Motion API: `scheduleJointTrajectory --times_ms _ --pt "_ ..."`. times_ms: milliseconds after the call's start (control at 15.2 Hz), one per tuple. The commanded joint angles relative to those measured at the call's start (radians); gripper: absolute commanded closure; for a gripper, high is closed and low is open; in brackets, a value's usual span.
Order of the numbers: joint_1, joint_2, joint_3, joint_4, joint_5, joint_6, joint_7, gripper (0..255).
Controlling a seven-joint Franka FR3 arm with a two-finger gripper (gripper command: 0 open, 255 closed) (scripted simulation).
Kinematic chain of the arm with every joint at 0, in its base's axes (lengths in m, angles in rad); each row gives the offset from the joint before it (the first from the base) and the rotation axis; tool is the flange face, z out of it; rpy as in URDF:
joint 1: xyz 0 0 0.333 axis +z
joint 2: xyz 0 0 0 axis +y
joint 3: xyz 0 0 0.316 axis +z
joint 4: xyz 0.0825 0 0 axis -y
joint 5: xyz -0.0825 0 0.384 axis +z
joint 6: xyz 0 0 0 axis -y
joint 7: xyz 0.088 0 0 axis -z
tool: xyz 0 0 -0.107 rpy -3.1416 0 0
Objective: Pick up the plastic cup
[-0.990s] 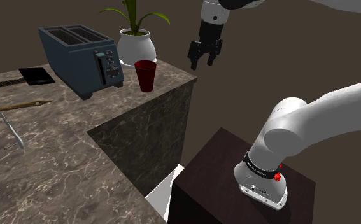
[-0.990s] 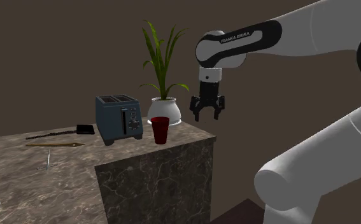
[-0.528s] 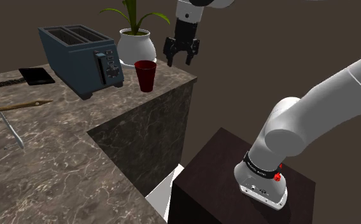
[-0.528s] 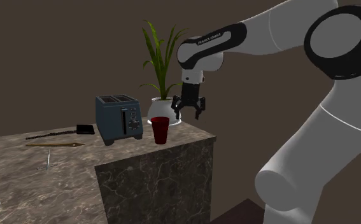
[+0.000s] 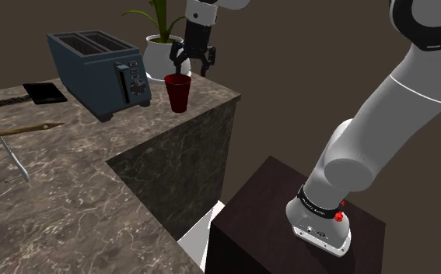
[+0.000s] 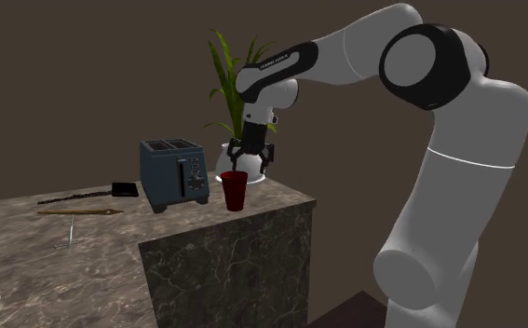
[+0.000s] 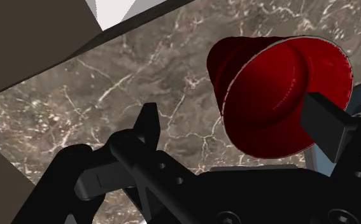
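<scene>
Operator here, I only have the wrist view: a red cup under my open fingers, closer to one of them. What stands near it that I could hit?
Observer: A white plant pot stands just behind the red cup in the shoulder view, apart from it.
Operator: Anything on the other side?
Observer: A blue-grey toaster, on the shoulder view's left, with a gap between it and the cup.
Operator: How high am I?
Observer: The gripper hangs just above the rim, off toward the second exterior view's right. Its fingers are not around the cup.
</scene>
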Motion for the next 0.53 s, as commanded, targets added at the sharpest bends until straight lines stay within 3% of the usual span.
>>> scheduleJointTrajectory --times_ms 0,462 --pt "0.002 0.025 0.002 0.008 0.008 0.019 0.005 0" --pt "0.003 0.036 0.003 -0.068 0.015 0.105 -0.009 0"
